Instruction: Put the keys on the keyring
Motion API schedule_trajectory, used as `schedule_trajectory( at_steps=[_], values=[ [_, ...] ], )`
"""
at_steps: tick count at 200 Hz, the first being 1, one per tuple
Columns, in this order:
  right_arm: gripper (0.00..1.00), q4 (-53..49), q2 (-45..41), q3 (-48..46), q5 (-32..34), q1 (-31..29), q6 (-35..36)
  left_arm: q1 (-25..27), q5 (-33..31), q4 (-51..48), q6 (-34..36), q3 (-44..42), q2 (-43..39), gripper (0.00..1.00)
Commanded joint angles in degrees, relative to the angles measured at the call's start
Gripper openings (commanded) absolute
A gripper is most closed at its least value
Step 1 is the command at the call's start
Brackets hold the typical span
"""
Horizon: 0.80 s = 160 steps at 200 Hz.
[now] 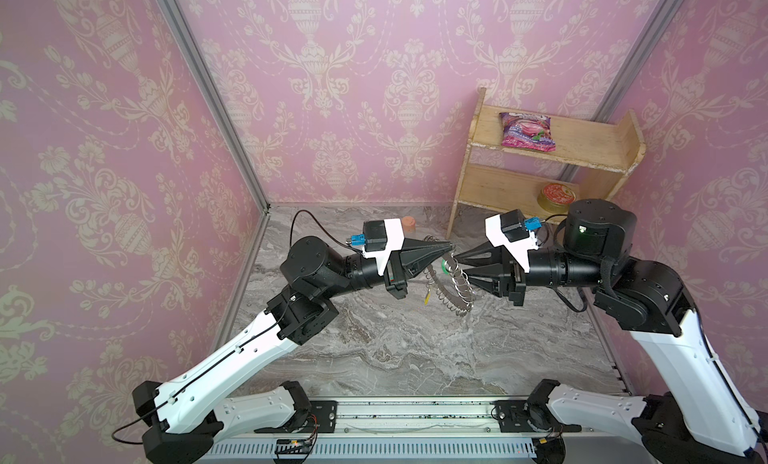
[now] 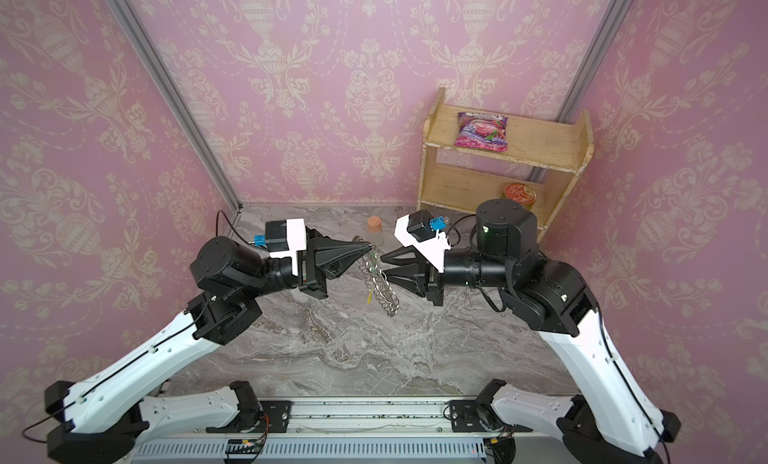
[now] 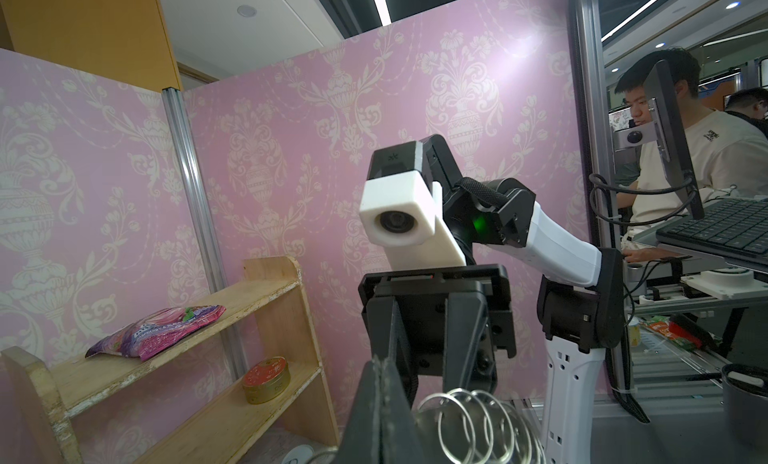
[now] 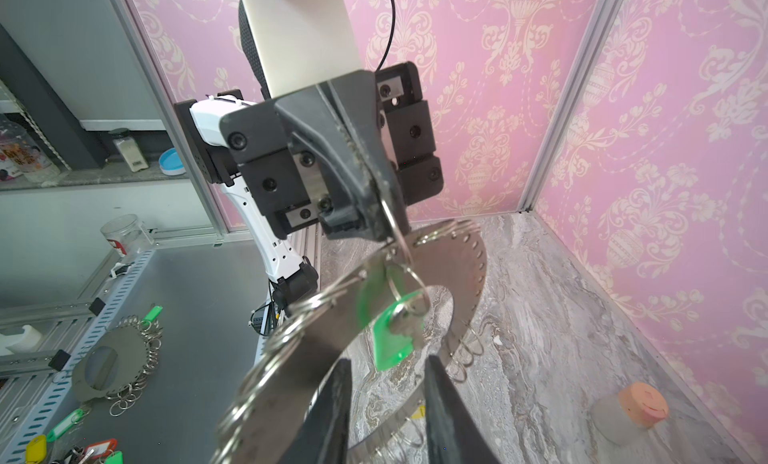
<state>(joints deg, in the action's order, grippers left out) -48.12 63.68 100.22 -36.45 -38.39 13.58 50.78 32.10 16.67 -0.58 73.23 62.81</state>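
My left gripper (image 1: pixel 450 246) was clamped on the fringed rim of the flat grey metal keyring (image 4: pixel 461 254), holding it aloft. My right gripper (image 4: pixel 386 399) stood parted and empty just beside the bright green plastic key tag (image 4: pixel 390 345), which looked threaded. The yellow tag (image 1: pixel 427 296) dangled lower. Next, I judged, came closing my right gripper on the keyring. The wooden shelf (image 1: pixel 590 146) held a pink snack packet (image 1: pixel 527 131) above and a red-lidded gold tin (image 1: pixel 557 196) below.

2 top views high, looking down on table (image 1: pixel 374 358); wrist views face each other across keyring (image 4: pixel 457 258)
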Motion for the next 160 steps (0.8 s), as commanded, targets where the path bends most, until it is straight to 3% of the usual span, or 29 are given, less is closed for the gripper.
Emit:
schedule_trajectory(
  at_steps=[1, 45, 114, 160],
  values=[
    [0.34, -2.24, -2.3, 1.94, 4.08, -0.19, 1.63, -0.42, 0.27, 1.17, -1.07, 1.5, -0.84, 0.0],
    [0.37, 0.54, -2.82, 2.39, 5.09, -0.19, 0.8, -0.42, 2.25, -0.23, -2.47, 1.91, -0.4, 0.0],
    [0.2, 7.03, -1.72, 0.86, 2.35, -0.17, -1.89, -0.36, 4.02, -0.16, -4.22, 2.08, 0.21, 0.0],
    [0.19, 9.0, -0.43, 0.82, -0.06, -0.13, -3.12, -0.4, 4.0, 0.02, -4.21, 1.96, 0.19, 0.0]
  ],
)
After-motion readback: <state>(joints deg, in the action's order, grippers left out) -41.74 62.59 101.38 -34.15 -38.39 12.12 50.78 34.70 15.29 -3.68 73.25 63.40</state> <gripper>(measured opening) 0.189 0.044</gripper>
